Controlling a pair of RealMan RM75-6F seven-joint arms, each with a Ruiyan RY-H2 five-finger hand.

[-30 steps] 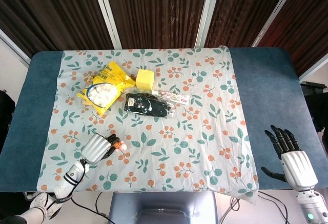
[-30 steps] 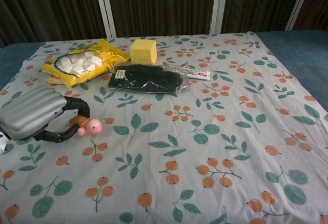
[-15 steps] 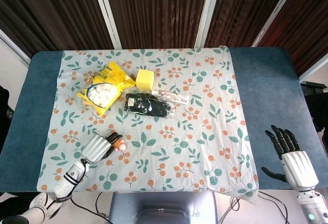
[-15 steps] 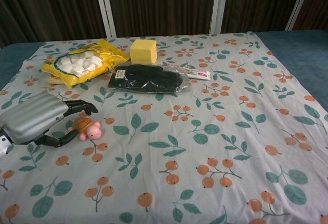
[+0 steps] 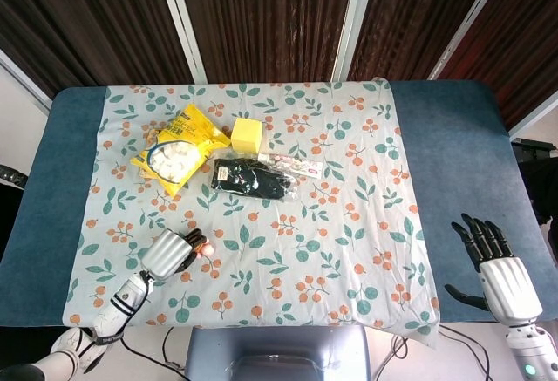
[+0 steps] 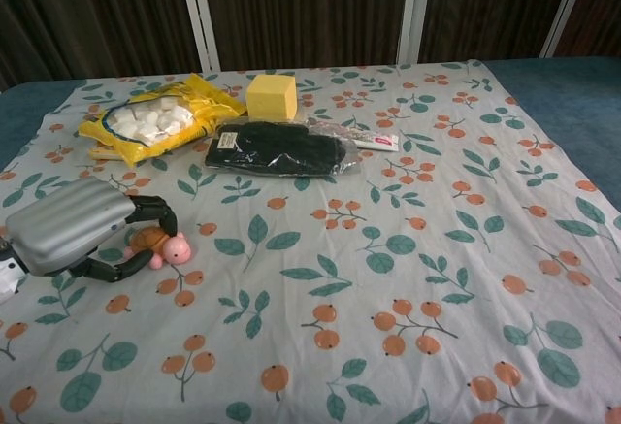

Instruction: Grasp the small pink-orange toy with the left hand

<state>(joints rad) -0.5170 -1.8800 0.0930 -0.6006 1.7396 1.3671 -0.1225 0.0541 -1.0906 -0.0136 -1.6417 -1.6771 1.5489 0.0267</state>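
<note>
**Left hand curled around toy, near-left of desk**

Left hand [image 6: 73, 225] low on the floral cloth [image 6: 408, 249] at the near-left; fingers [image 6: 155, 209] curl over the far side of the small pink-orange toy [image 6: 165, 246], thumb [image 6: 107, 269] wraps the near side; toy sits between them, pink head poking out right; toy looks to be resting on the cloth, touching the fingers; grip looks loose, closed around it rather than lifted; head view shows the same, hand [image 5: 167, 252] with toy [image 5: 206, 247] at its fingertips.

Right hand [image 5: 495, 268] at the near-right over the blue desk [image 5: 453, 137], off the cloth, fingers spread, holding nothing; well apart from everything.

Far-left on the cloth: yellow snack bag [image 6: 155, 118] with white pieces; yellow cube [image 6: 272, 97] just right of it; black packet [image 6: 281, 149] near side of the cube; small white-red tube [image 6: 374, 140] touching the packet's right end.
</note>
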